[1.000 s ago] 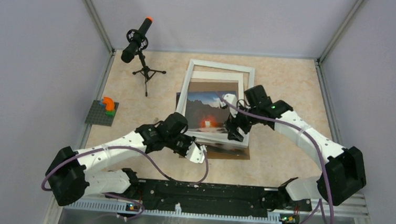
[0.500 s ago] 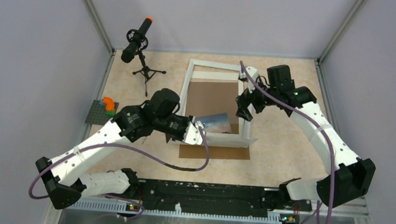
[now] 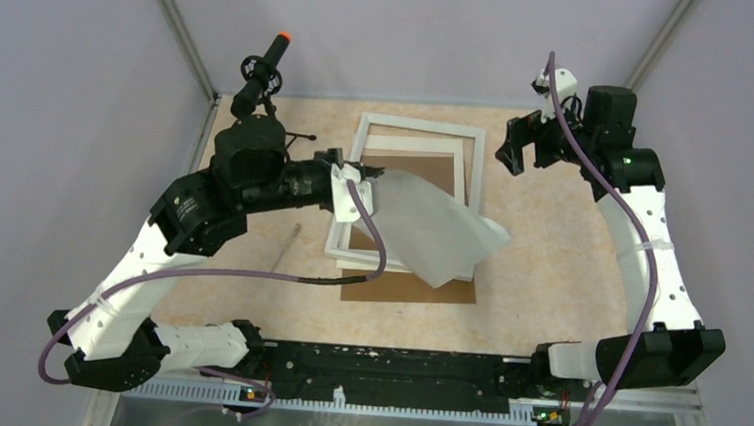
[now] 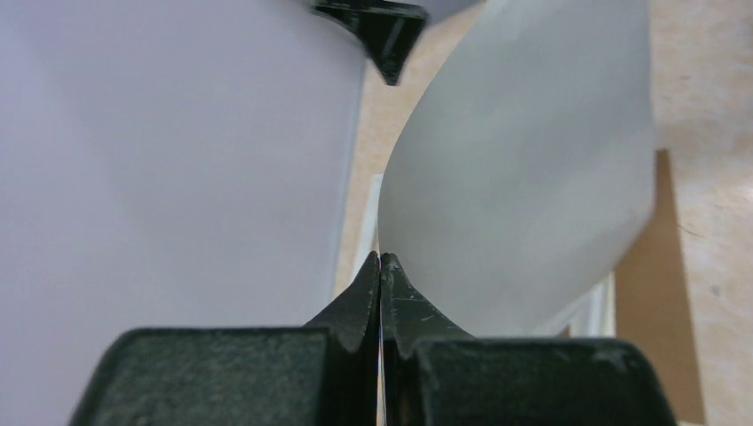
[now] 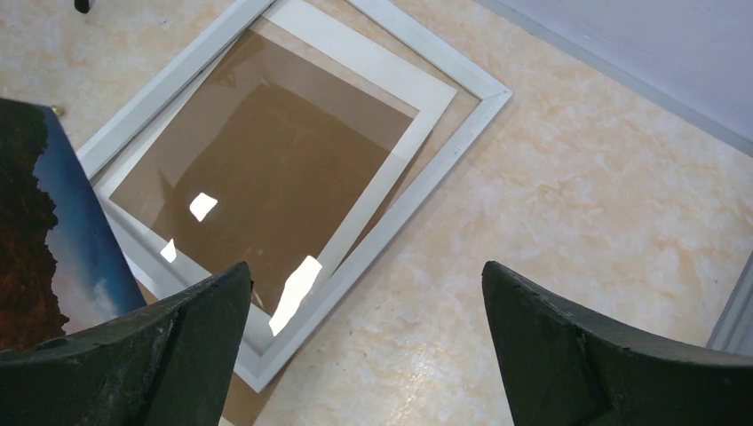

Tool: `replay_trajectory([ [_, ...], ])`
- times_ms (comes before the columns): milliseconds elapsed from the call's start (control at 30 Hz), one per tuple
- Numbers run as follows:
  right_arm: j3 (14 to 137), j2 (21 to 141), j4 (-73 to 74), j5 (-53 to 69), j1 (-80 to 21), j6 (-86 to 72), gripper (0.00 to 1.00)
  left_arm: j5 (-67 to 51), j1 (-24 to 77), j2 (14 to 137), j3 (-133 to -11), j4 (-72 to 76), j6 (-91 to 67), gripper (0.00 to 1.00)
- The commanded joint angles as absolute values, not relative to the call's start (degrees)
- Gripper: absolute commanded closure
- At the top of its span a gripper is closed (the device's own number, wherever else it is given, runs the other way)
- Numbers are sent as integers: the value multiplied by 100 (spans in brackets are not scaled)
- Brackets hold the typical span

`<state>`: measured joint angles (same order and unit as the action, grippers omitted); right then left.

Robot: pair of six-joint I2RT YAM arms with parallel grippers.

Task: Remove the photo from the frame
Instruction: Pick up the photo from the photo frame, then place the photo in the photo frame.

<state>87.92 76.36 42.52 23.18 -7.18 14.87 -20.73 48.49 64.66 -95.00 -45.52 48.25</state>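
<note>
Most of the desk (image 3: 551,245) around its middle and toward its far edge is being taken up by the frame (image 3: 424,125), which is lying flat with a white mat and a brown board showing inside its border. Next in size, the photo (image 3: 432,232) is hanging above it. The sheet is curling in the air with its pale back turned upward in the overhead view and its printed rocks and blue sky facing down, as the right wrist view shows (image 5: 53,231). It is drooping over the frame's near right corner, and whether its lowest edge is brushing the border I cannot tell. A plain brown backing board (image 3: 458,291) is peeking out beneath the frame's near edge. The left gripper (image 3: 355,186) is pinching one edge of the print between tightly clenched jaws (image 4: 380,266) above the frame's left side. The right gripper (image 3: 518,148) is hovering high near the desk's far right corner, jaws spread wide and grasping nothing. The step in hand looks like carrying the print clear. Doing it well probably means holding the pinch firm, raising the sagging edge above the border before travelling sideways, going slowly so that the glossy sheet is not creasing, and laying it on bare desk.
</note>
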Motion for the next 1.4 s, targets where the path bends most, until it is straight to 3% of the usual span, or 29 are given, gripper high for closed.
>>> replay_trajectory([
  [0, 8930, 7398, 4130, 2335, -668, 1293, 1, -1106, 4869, 6696, -9888, -3277, 4834, 100],
  [133, 8867, 7408, 4076, 2283, -669, 1251, 1, -481, 4628, 6950, -9639, -2297, 5342, 100],
  [333, 8850, 7505, 3984, 2167, -660, 1230, 1, -1232, 3449, 7667, -9129, -586, 5341, 100],
  [567, 8783, 7594, 3915, 2136, -481, 1083, 1, -2170, 2610, 9026, -9689, 1356, 5064, 100],
  [733, 8771, 7668, 3894, 2239, -207, 961, 1, -2399, 2520, 9917, -10495, 1601, 4917, 100],
  [867, 8738, 7673, 3924, 2291, -46, 966, 1, -2976, 2496, 9871, -10273, 1644, 4880, 100],
  [1100, 8547, 7630, 3903, 2344, -18, 984, 1, -4208, 2504, 9018, -8115, 719, 5311, 100],
  [1367, 8549, 7753, 3954, 2437, -23, 1002, 1, -5012, 2619, 8483, -5934, -569, 7496, 100],
])
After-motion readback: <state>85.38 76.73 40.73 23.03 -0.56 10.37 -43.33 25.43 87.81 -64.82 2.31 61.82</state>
